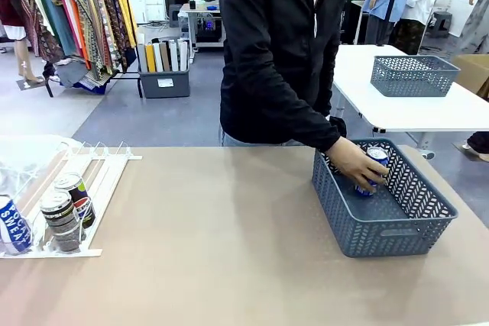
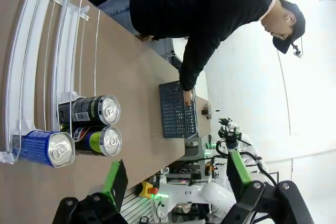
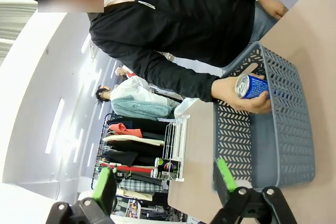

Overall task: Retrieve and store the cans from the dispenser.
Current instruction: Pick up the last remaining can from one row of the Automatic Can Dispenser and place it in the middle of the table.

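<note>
- Left gripper: black fingers with green pads, spread wide, nothing held. It is poised above the front end of the dispenser, apparently so that a can may be taken next.
- Right gripper: spread wide and empty in the same way. It is turned away from the dispenser and aimed at the basket.
- Dispenser: a flat white plastic rack with thin rails. The lanes are flat, and the cans are stood upright in them.
- Cans in the dispenser, three, standing upright at its front:
  - One blue can is stopped in the outer lane.
  - Two dark cans are queued one behind the other in the lane beside it.
  - All are smooth printed metal cylinders with silver tops and pull tabs.
- Table: a matt tan top on which the dispenser is laid flat.
- Basket: grey lattice plastic, rectangular and open-topped. It is set well apart from the dispenser, towards the right, to serve as the store.
- Fourth can: blue-and-white, gripped by a person's hand inside the basket, far from the dispenser. It is judged to be in the course of being set down.
</note>
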Action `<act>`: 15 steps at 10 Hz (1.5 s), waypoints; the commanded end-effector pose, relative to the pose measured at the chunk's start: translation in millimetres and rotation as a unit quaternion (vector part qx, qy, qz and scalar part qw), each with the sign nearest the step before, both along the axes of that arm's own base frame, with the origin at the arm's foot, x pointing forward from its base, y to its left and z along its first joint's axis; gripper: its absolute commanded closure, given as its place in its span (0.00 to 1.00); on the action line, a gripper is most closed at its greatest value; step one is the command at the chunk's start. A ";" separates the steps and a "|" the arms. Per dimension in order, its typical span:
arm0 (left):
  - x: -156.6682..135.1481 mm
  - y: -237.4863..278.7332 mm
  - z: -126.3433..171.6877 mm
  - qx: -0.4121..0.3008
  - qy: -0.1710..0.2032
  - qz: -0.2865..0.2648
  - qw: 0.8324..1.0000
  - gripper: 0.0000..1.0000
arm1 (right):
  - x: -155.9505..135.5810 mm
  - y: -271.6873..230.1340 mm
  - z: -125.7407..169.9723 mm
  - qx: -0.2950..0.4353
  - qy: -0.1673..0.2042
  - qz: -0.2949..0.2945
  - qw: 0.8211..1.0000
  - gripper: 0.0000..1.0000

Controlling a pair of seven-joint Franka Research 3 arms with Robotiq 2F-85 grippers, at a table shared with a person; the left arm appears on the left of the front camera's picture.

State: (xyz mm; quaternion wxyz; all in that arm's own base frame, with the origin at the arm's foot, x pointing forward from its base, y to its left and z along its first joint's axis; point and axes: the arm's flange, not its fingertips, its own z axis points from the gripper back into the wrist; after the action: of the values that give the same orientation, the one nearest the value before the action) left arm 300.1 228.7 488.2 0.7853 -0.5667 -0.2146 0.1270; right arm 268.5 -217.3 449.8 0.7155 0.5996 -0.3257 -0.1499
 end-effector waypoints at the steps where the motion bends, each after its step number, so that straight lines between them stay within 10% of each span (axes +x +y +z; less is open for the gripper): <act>1: -0.6 0.7 1.3 -0.003 -0.013 -0.004 1.000 0.00 | 1.6 0.0 3.6 0.005 -0.009 0.000 1.000 0.00; 6: 7.4 -16.6 10.5 0.084 0.035 -0.050 0.995 0.00 | 1.6 0.0 3.6 0.005 -0.009 0.000 1.000 0.00; 11: 46.2 -105.6 11.0 0.420 0.179 -0.096 0.884 0.00 | 1.6 0.0 3.6 0.005 -0.009 0.000 1.000 0.00; 14: 54.8 -121.6 19.3 0.487 0.113 0.044 0.865 0.00 | 1.6 0.0 3.6 0.005 -0.009 0.000 1.000 0.00; 15: 60.4 -118.3 24.0 0.457 0.146 -0.049 0.876 0.00 | 1.6 0.0 3.6 0.005 -0.009 0.000 1.000 0.00</act>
State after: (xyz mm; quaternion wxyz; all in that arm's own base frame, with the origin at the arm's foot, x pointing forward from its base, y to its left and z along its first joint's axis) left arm 361.8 107.0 516.9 0.9805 -0.1095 -0.1481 0.0689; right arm 268.6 -217.4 450.2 0.7156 0.5995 -0.3258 -0.1493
